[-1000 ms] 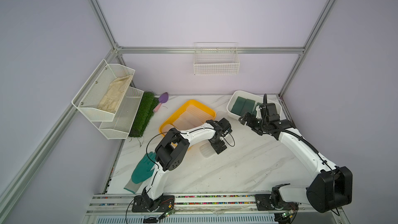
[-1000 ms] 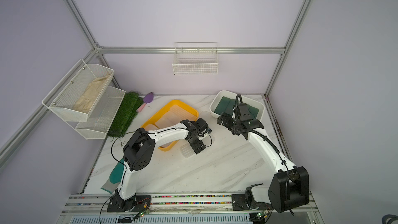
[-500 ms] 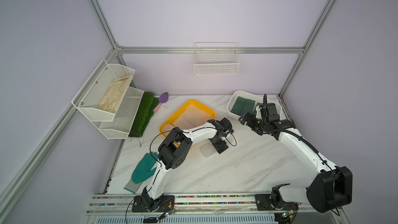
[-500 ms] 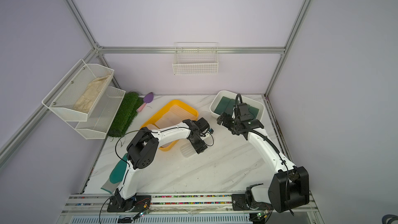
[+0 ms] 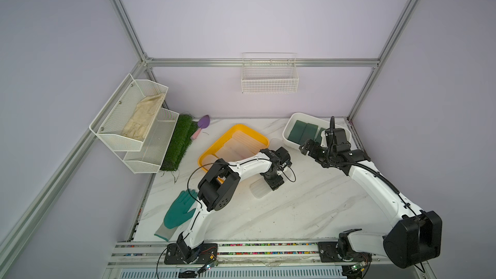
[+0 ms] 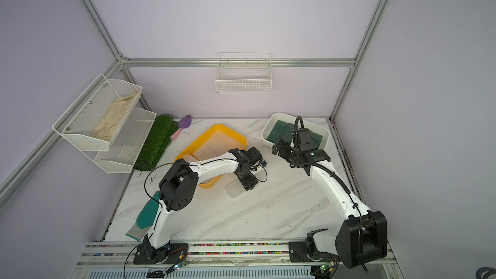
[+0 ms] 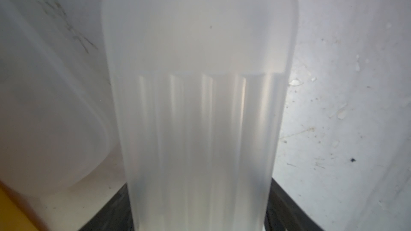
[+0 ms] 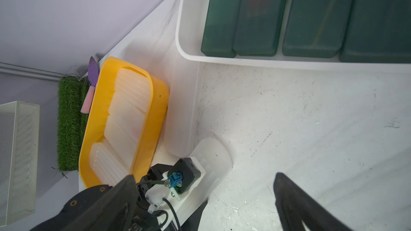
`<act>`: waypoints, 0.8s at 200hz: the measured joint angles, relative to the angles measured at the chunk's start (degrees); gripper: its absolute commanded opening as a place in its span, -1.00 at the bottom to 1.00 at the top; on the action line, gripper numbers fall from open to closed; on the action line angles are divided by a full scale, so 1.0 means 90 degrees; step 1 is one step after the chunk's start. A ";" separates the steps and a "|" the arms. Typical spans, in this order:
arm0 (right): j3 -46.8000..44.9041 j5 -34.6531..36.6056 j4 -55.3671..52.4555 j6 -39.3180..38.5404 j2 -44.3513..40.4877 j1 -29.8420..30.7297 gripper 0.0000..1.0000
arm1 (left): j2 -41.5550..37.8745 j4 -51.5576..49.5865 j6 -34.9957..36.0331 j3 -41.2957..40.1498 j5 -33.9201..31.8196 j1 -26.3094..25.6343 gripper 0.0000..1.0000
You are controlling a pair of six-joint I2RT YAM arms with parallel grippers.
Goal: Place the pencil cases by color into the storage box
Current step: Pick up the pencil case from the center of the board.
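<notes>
Left gripper [image 5: 274, 184] astride frosted case [image 5: 258, 191], grip unclear, beside yellow tray [image 8: 153, 116]; right gripper [image 5: 306, 148] wide, empty.

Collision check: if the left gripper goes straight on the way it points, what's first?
The frosted clear pencil case lying flat on the marble table; the left gripper straddles one end of it. Whether it touches the case yet is unclear.

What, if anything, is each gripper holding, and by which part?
Left gripper straddles one end of the frosted case; grip cannot be told. Right gripper: open, empty.
</notes>
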 measured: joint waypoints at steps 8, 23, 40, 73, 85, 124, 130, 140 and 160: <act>0.0024 0.0070 -0.0007 -0.0002 -0.0078 0.0000 0.94 | 0.0000 -0.0056 -0.0022 0.0034 0.0002 -0.0027 0.36; 0.0097 0.0204 -0.0017 -0.0019 -0.0219 0.0000 0.94 | 0.0000 -0.0141 -0.0092 0.0119 0.0007 -0.0068 0.37; 0.0170 0.0362 -0.0024 -0.0044 -0.0415 0.0000 0.94 | 0.0000 -0.0243 -0.0134 0.0279 0.0032 -0.0087 0.37; 0.0311 0.0627 -0.0041 -0.0100 -0.0765 0.0000 0.94 | -0.0012 -0.0469 -0.0284 0.0726 0.0058 -0.0107 0.39; 0.0355 0.0697 -0.0044 -0.0114 -0.0865 0.0000 0.95 | -0.0027 -0.0556 -0.0333 0.0925 0.0053 -0.0107 0.42; 0.0510 0.0845 -0.0061 -0.0211 -0.1117 0.0000 0.94 | -0.0172 -0.0840 -0.0512 0.1464 -0.0109 -0.0073 0.42; 0.0520 0.0867 -0.0056 -0.0257 -0.1154 0.0000 0.94 | -0.0189 -0.0896 -0.0546 0.1557 -0.0114 -0.0046 0.42; 0.0520 0.0874 -0.0034 -0.0330 -0.1214 0.0000 0.94 | -0.0228 -0.0937 -0.0595 0.1676 -0.0112 0.0024 0.42; 0.0520 0.0865 0.0046 -0.0478 -0.1292 0.0000 0.94 | -0.0357 -0.1001 -0.0716 0.1773 -0.0095 0.0255 0.43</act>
